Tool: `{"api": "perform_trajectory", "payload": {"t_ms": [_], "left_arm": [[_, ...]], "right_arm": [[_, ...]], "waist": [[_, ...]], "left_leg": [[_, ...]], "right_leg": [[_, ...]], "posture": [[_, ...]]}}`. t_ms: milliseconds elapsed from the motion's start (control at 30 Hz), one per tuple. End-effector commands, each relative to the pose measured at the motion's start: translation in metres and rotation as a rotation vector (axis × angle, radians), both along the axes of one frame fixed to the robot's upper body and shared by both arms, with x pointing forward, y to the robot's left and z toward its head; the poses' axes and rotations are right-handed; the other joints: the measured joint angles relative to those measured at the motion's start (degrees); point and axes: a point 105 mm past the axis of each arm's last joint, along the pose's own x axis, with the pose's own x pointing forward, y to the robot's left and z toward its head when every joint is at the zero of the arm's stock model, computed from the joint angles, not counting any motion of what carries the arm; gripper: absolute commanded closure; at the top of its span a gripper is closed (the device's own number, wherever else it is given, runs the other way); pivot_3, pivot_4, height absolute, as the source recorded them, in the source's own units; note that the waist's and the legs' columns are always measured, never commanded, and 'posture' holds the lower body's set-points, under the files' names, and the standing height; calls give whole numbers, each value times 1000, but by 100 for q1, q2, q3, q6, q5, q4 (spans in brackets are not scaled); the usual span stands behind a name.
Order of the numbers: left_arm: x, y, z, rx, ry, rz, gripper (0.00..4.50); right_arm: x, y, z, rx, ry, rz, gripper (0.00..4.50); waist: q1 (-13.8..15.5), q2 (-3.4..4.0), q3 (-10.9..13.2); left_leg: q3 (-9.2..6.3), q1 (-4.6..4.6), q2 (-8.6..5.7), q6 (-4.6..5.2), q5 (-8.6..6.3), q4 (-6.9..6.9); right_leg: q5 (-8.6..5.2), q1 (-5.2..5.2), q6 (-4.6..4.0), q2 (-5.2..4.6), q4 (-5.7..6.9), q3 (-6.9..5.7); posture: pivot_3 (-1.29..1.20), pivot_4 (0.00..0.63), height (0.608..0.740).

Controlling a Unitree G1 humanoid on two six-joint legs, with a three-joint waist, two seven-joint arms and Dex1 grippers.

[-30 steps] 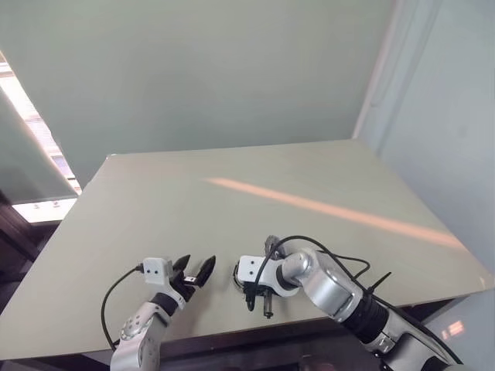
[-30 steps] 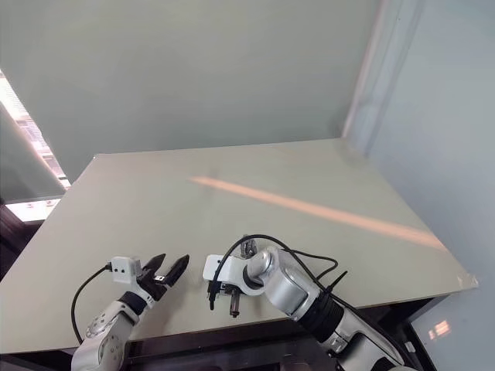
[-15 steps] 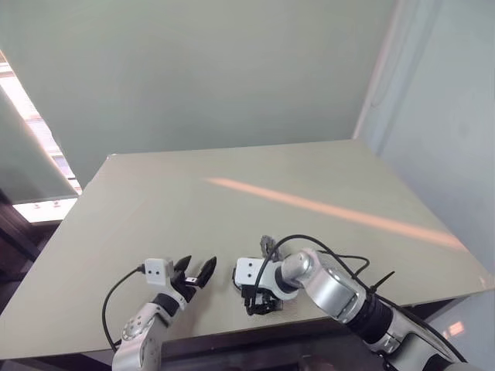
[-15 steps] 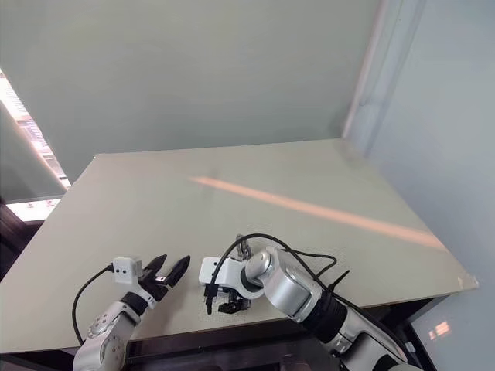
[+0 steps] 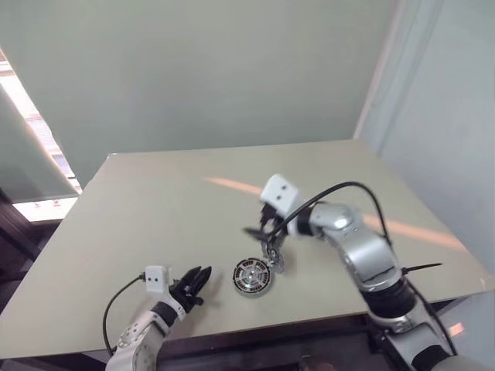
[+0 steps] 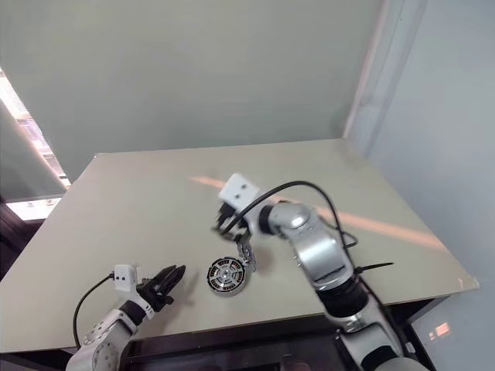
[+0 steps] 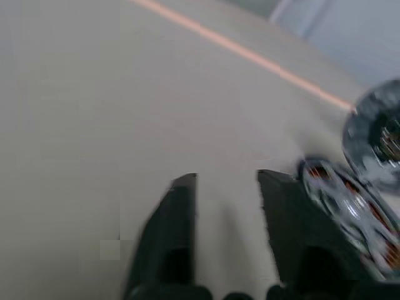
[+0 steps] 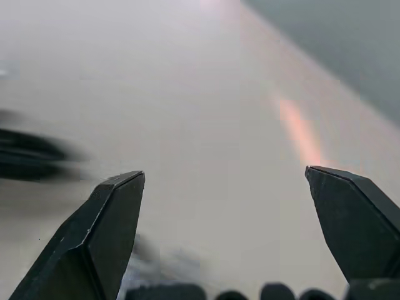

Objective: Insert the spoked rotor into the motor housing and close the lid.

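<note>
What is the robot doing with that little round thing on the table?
The small round motor housing with copper-coloured windings lies on the beige table. The robot's right gripper hangs above it, jaws wide open and empty. Another small silvery part leans at the housing's edge; what it is can't be told. The left gripper waits beside the housing.

A broad pale beige tabletop fills the middle of the frame, crossed by a slanting orange streak of light. Behind it rises a plain grey-green wall. At right stands a paler bluish wall; bright window light glows at the left edge.
</note>
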Motion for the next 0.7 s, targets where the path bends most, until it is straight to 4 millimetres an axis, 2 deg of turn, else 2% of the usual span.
{"api": "perform_trajectory", "payload": {"t_ms": [33, 67, 167, 300, 400, 533, 700], "left_arm": [[0, -13, 13, -29, -12, -84, 4187], [0, -12, 13, -28, -10, -83, 4482], [1, -11, 14, -20, -18, -76, 4482], [2, -11, 15, -9, -26, -76, 4482], [2, -10, 16, -3, -30, -76, 4482], [2, -9, 17, 2, -33, -78, 4482], [2, -9, 18, 5, -36, -79, 4482]], "right_arm": [[18, -28, -5, -103, -65, -108, 0], [20, -34, -11, -133, -56, -121, 0], [18, -43, -37, -197, 19, -103, 0], [2, -32, -63, -218, 107, 8, 0], [-9, -18, -71, -187, 144, 86, 0], [-26, 12, -70, -56, 214, 183, 0], [-36, 39, -79, 16, 268, 237, 0]], "waist": [[-7, 3, 3], [-8, 3, 4], [-16, 3, 3], [-14, 3, 3], [-11, 4, 4], [-10, 1, 2], [-9, 2, 3]], "left_leg": [[3, -3, 0, 0, 0, -5], [4, -8, 0, 0, 1, -8], [6, -34, 7, 1, 2, -13], [7, -65, 10, 3, 3, -14], [7, -77, 8, 3, 3, -6], [5, -78, 7, 3, 2, 3], [3, -78, 8, 2, 3, 4]], "right_leg": [[0, -5, 0, 0, 0, 3], [0, -13, 0, 1, 1, 4], [-2, -45, -5, 12, 8, 8], [1, -71, -2, 17, 11, 8], [1, -76, -1, 15, 11, 8], [2, -73, -1, 14, 12, 7], [3, -74, 1, 15, 16, 6]], "posture": [[0, 0, 740], [0, 0, 740], [0, 0, 740], [0, 0, 740], [0, 0, 740], [0, 0, 740], [0, 0, 740]]}}
